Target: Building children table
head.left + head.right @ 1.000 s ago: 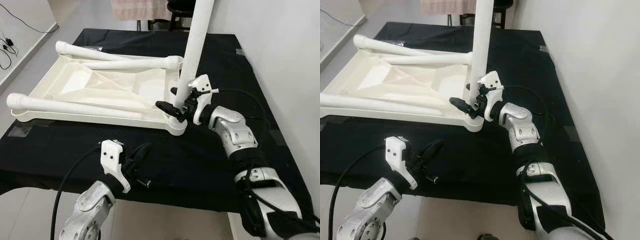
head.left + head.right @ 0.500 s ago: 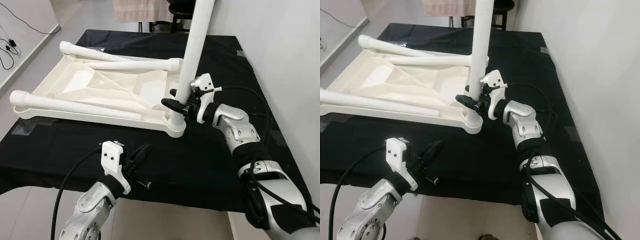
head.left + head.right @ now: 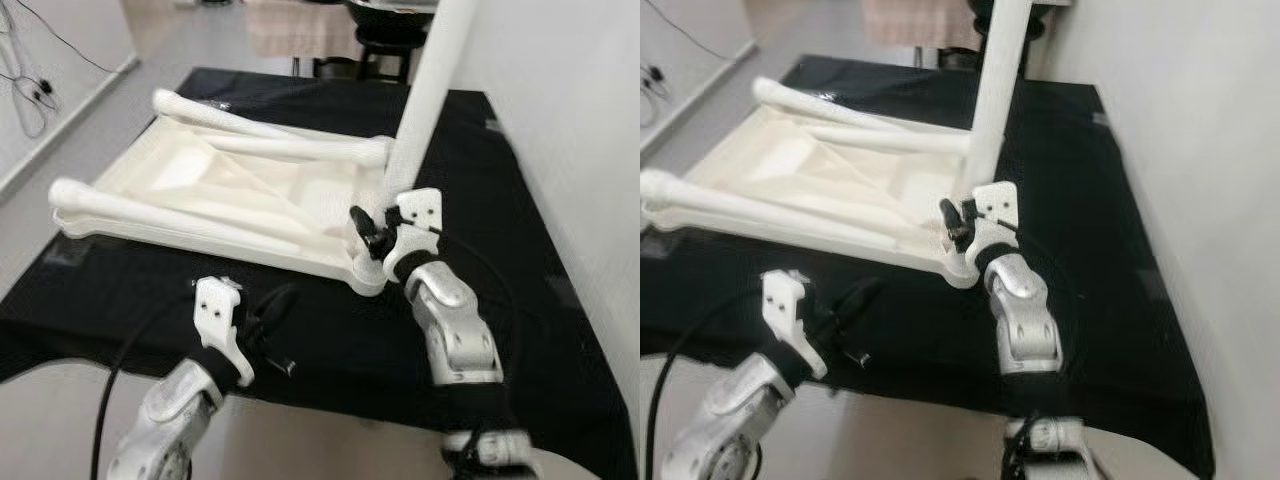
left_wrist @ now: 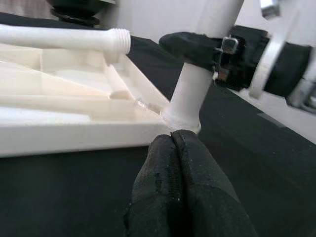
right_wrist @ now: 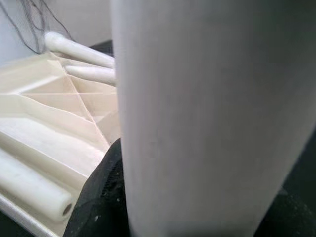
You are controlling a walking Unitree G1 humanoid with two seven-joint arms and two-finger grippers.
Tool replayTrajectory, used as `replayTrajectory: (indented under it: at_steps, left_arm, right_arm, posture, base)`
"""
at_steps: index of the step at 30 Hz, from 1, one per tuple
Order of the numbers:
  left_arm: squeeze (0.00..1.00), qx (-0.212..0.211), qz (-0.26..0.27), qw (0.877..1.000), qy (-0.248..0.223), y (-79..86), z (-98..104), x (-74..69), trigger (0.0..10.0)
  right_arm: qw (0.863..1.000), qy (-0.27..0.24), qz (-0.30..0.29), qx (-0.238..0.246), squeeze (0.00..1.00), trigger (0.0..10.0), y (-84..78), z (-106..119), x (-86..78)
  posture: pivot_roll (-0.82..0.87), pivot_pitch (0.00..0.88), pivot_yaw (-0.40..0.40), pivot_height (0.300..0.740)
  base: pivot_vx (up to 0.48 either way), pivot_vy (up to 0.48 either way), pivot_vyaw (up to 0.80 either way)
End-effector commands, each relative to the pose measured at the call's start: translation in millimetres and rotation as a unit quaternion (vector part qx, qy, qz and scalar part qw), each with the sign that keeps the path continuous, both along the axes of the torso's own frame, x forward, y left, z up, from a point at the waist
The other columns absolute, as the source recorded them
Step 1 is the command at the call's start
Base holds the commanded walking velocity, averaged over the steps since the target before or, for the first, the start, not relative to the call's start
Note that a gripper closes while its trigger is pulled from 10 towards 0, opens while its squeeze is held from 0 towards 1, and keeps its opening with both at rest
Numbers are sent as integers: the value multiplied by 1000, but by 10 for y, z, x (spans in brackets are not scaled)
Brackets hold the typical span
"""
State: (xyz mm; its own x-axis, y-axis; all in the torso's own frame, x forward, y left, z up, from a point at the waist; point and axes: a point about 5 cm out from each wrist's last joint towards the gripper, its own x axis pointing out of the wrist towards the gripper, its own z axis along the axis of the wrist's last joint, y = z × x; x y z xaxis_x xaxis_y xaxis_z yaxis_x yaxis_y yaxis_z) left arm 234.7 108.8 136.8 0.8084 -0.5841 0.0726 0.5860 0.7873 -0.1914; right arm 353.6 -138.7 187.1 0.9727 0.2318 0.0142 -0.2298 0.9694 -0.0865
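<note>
**Standing Leg Clamped at Tabletop Corner**

Lying upside down on the black-covered table [image 3: 330, 330]: one white tabletop [image 3: 215, 195], three loose white legs [image 3: 180, 218] resting across its ribbed underside. Upright leg [image 3: 420, 120] stands in the near right corner socket, held low on its shaft by the right gripper [image 3: 374, 226], fingers closed around it. Left gripper [image 3: 268, 325] hovers over bare cloth near the table's front edge, fingers pressed together, holding nothing, pointing toward that corner. White wall [image 3: 570, 150] runs close along the table's right side; black chair [image 3: 385, 30] stands beyond the far edge. Open cloth lies right of the tabletop.
</note>
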Motion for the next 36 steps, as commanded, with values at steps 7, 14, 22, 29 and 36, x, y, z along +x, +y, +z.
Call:
replayTrajectory:
  at_steps: [7,14,22,29,36]
  left_arm:
    - [0,2,10,1000,7,10,-46,12,10000]
    - [0,-3,6,1000,8,-7,-42,16,10000]
    - [0,-4,6,1000,8,9,-42,23,10000]
    - [0,-1,5,1000,7,23,-41,25,10000]
    - [0,34,21,999,-9,51,2,33,10000]
  right_arm:
    - [990,48,-129,-41,0,10000,-396,-143,12]
    - [981,45,-181,-55,1000,10000,-645,-57,-21]
    - [976,52,-206,-53,1000,10000,-765,-101,-98]
    - [985,83,-149,-23,1000,10000,-416,-303,-238]
    - [994,77,-74,2,1000,10000,-155,-346,-366]
  posture:
    - [45,113,-44,740]
    - [35,117,-44,740]
    - [30,118,-39,740]
    - [28,118,-34,740]
    - [19,122,-33,740]
  base:
    - [0,0,0]
    - [0,0,0]
    - [0,0,0]
    - [0,0,0]
    - [0,0,0]
